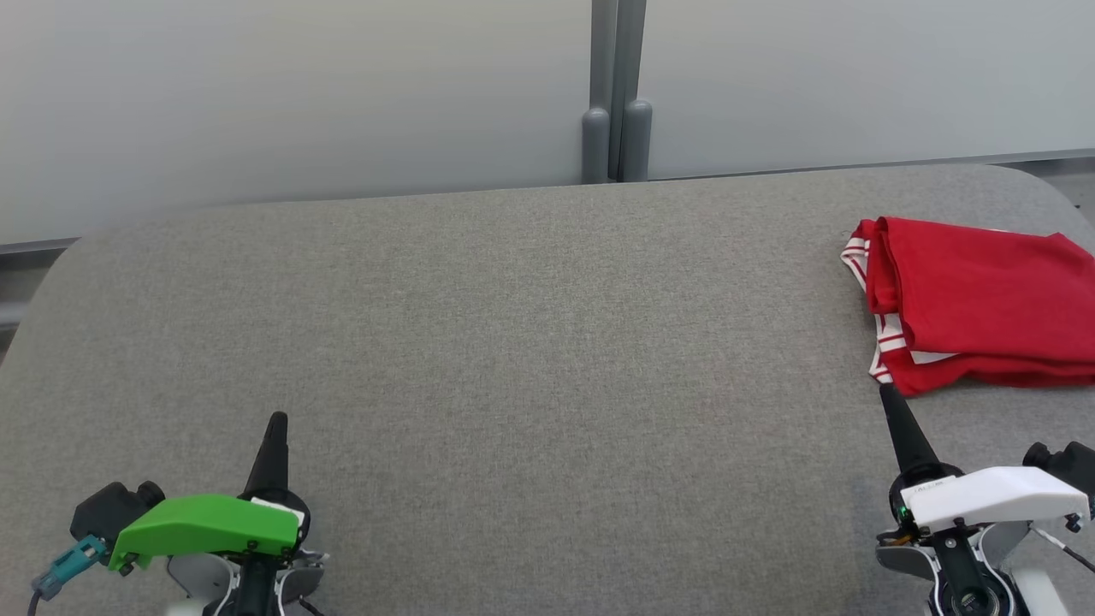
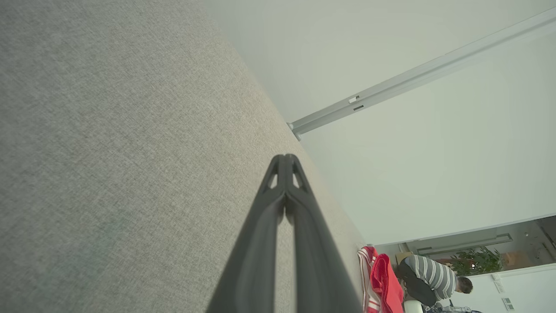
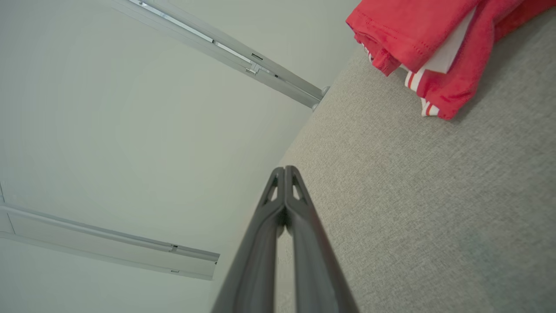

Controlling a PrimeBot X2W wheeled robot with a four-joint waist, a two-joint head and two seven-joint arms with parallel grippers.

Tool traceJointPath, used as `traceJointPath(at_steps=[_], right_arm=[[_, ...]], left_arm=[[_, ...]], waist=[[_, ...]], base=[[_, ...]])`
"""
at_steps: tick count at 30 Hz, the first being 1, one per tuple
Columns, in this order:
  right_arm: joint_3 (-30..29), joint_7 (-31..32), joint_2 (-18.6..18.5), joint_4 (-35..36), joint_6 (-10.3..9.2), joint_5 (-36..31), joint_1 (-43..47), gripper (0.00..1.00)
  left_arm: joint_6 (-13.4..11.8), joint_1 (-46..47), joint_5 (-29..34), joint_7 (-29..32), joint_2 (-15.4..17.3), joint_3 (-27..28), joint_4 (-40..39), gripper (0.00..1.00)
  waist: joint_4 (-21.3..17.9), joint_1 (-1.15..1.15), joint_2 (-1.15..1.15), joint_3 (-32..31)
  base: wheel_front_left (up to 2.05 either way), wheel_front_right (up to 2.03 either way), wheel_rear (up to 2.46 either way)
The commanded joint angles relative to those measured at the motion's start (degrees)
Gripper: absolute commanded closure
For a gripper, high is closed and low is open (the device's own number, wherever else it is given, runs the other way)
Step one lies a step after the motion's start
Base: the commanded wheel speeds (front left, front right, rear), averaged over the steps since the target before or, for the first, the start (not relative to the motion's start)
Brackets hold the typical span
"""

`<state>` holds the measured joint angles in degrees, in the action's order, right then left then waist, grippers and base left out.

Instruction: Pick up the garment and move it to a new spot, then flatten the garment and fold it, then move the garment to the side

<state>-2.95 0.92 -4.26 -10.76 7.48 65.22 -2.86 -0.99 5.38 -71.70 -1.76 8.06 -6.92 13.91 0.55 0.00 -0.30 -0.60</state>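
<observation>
garment (image 1: 975, 299): one, red with white stripes, far right
grippers: two, the left gripper (image 1: 276, 421) near left, the right gripper (image 1: 886, 392) near right
table (image 1: 513, 342): one, grey
wall panels (image 1: 299, 85): two, far side, one post (image 1: 616, 94) between
person (image 2: 428, 274): one, beyond the garment
plant (image 2: 475, 261): one, beside the person

So the left gripper (image 1: 278, 421) has a bright green shell (image 1: 205, 529) and the right gripper (image 1: 886, 392) a white shell (image 1: 997, 496) — both dotted with small dark screws. The fingers (image 2: 256, 252) are long, matte black and tapered, with little triangular cut-outs near the tips. There's a teal connector (image 1: 73, 560) on a dark cable by the left's chunky black camera block (image 1: 115, 509) — and a tiny green light (image 1: 901, 513) on the right wrist.
</observation>
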Motion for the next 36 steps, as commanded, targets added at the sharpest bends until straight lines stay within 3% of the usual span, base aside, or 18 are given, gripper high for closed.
traceJointPath(at_steps=[1,36], right_arm=[[-0.37,0.33,-0.40,0.18,0.02,1.94,-1.48,1.00],[-2.79,2.89,-0.64,-2.23,0.03,19.26,-2.86,1.00]], left_arm=[[0.69,1.65,-1.52,0.37,-0.23,0.97,-0.07,1.00],[5.86,4.12,-13.98,4.79,-3.20,6.93,2.64,1.00]], waist=[[-0.01,0.00,0.15,0.02],[-0.33,0.00,0.24,0.42]], base=[[0.00,0.00,0.00],[0.00,0.00,0.00]])
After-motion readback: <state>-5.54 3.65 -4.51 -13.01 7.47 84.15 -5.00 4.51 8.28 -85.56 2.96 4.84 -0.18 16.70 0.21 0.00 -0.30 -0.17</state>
